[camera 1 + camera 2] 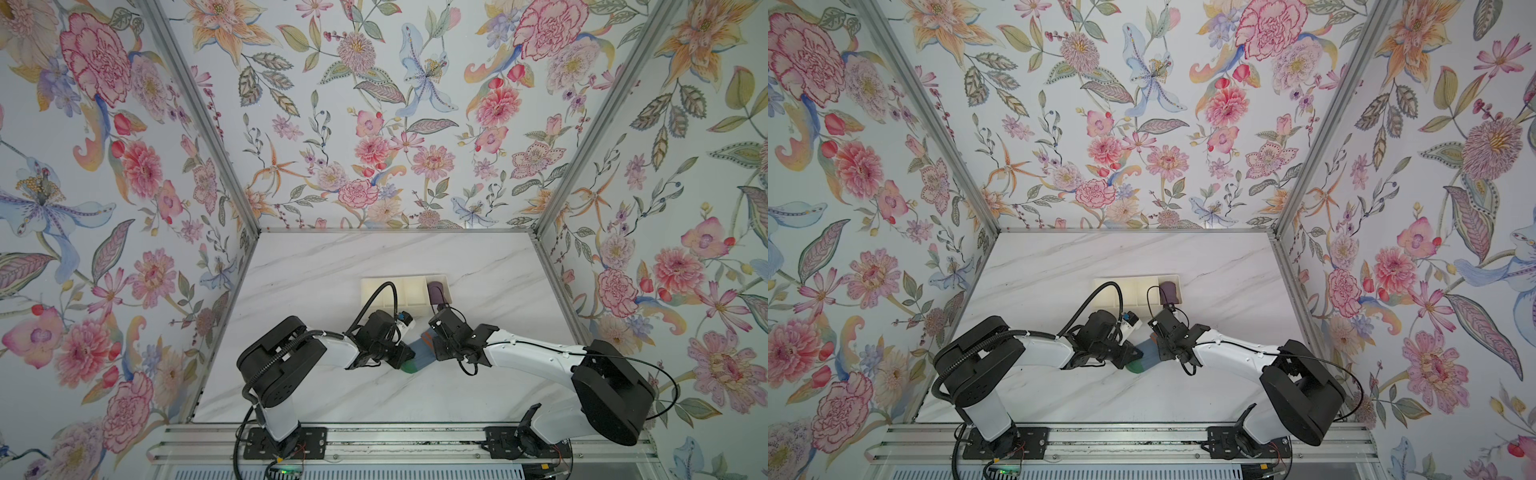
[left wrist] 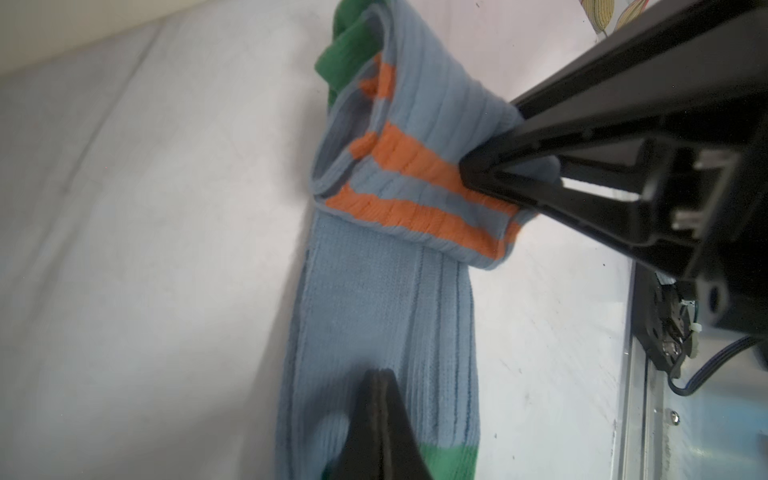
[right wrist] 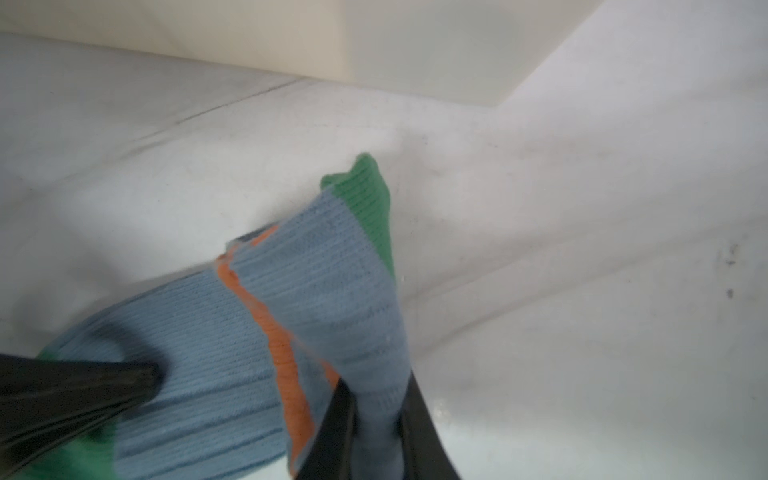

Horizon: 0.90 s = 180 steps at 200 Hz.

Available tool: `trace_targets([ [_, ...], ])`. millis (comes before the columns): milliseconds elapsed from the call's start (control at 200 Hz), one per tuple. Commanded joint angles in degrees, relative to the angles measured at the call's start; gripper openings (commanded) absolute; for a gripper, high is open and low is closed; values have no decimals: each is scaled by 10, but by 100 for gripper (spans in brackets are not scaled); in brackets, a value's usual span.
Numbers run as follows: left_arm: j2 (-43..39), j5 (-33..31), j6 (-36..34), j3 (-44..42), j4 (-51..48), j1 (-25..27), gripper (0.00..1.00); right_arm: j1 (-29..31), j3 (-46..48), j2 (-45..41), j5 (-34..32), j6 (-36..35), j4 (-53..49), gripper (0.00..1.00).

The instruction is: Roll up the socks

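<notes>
In both top views the left arm's wrist covers most of the left gripper [image 2: 379,372], so only a dark tip shows beside the fabric. The left wrist view shows it better: its two fingers are clenched tight together with no gap, and the tip rests on the flat part of the socks [image 2: 374,299], near a green band. Whether any fabric is pinched between them cannot be told.

The socks lie on the marble table [image 1: 332,257] at the middle, between the two grippers. From above only a small blue-grey patch with a green edge [image 1: 417,359] shows, and the rest is hidden under both wrists. Up close, one end is folded back over the flat length, with orange stripes across the fold and a green tip sticking out beyond it. The lower end of the socks is cut off by the picture's edge.

The right gripper [image 3: 376,386] is closed on the folded-over part, with blue-grey fabric bunched between its two fingers. Its own wrist hides the grip from above.

Behind the grippers stands a cream divided tray [image 1: 376,291], its near wall partly covered by cables and wrists. A dark purple rolled bundle [image 1: 436,291] sits in its rightmost compartment.
</notes>
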<state>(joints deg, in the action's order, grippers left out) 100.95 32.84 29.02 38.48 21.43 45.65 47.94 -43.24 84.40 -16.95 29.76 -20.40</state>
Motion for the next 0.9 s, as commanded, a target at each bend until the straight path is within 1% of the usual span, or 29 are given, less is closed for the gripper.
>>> trace_targets([
  [0,-2,25,17,-5,-48,-8,0,19,-23,23,-80,2,-52,12],
  [135,-21,43,34,-15,-22,-18,0,42,-38,40,-111,2,-69,12],
  [405,-61,49,38,-34,-24,-50,0,78,-53,49,-150,-1,-79,13],
  [601,-60,49,39,-31,-22,-53,0,106,-61,58,-174,-4,-84,14],
  [721,-57,49,42,-25,-15,-54,0,124,-75,75,-190,-6,-94,16],
  [896,-54,51,42,-15,-12,-57,0,149,-94,102,-206,-13,-105,17],
])
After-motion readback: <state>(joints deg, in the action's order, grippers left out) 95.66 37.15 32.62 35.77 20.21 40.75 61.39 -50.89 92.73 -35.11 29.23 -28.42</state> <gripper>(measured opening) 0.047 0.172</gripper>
